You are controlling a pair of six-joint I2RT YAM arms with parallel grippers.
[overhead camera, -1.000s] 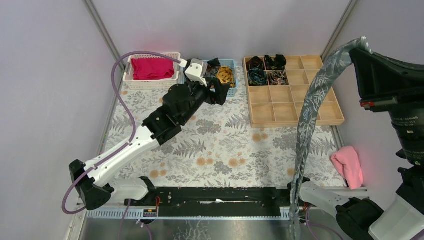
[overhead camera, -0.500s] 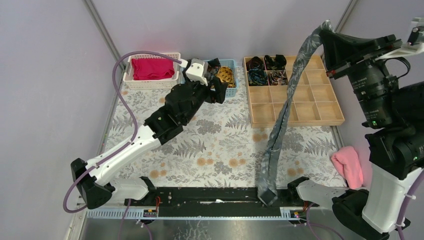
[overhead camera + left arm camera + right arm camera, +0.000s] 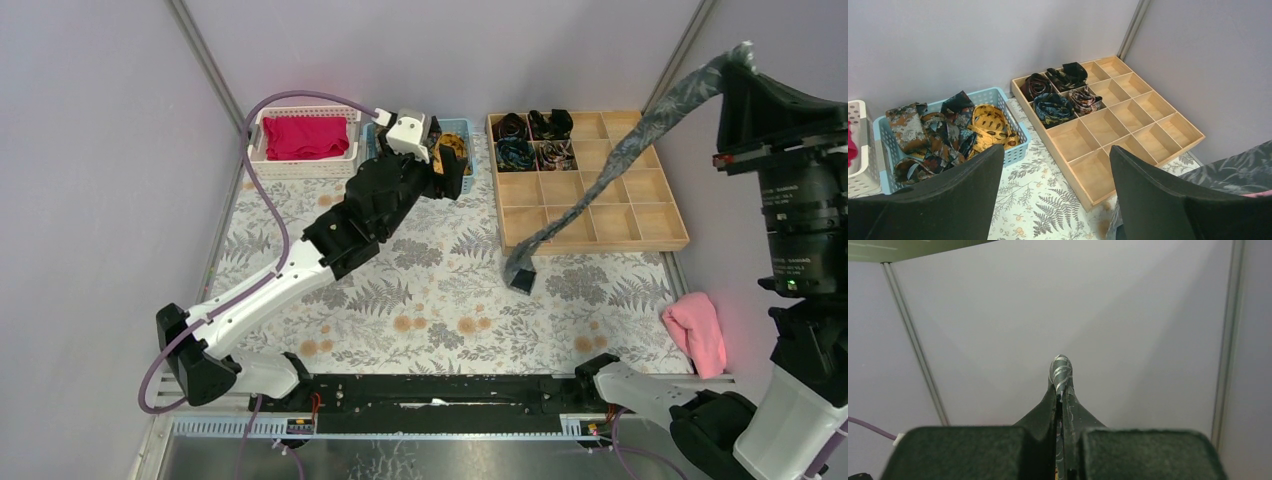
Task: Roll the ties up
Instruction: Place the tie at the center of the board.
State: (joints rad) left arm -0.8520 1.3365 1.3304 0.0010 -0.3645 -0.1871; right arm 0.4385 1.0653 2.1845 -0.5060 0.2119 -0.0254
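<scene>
Nearest us, a pink cloth [image 3: 695, 330] lies at the right edge of the fern-print mat [image 3: 430, 300], well apart from the work. Further in, the grey tie [image 3: 625, 155] has its lower end down by the mat, just in front of the near-left corner of the wooden tray [image 3: 600, 243]. We cannot tell whether that end rests on the mat or hangs just clear of it. From there the strip climbs slantwise over the tray to the right gripper [image 3: 1062, 395], raised high with its jaws pressed together on the tie's upper tip.

The left gripper [image 3: 447, 172] hovers with its jaws spread wide and nothing in them, just short of the blue basket [image 3: 1015, 135] where loose ties [image 3: 948, 132] lie heaped. Beside it is a white basket [image 3: 300, 165] with a magenta cloth [image 3: 305, 137]. Four rolled ties [image 3: 1053, 95] fill the tray's far-left compartments.

We see two risks. The pinch is only on the tip, so the tie's own weight could pull it free. The strip also crosses the tray's dividers, so a sideways move could catch it there or drag it over the finished rolls. With nothing steadying the lower end, it may swing or twist.

No brand or label can be read — the marks on the right arm's camera barrel [image 3: 800, 230] are too small.
</scene>
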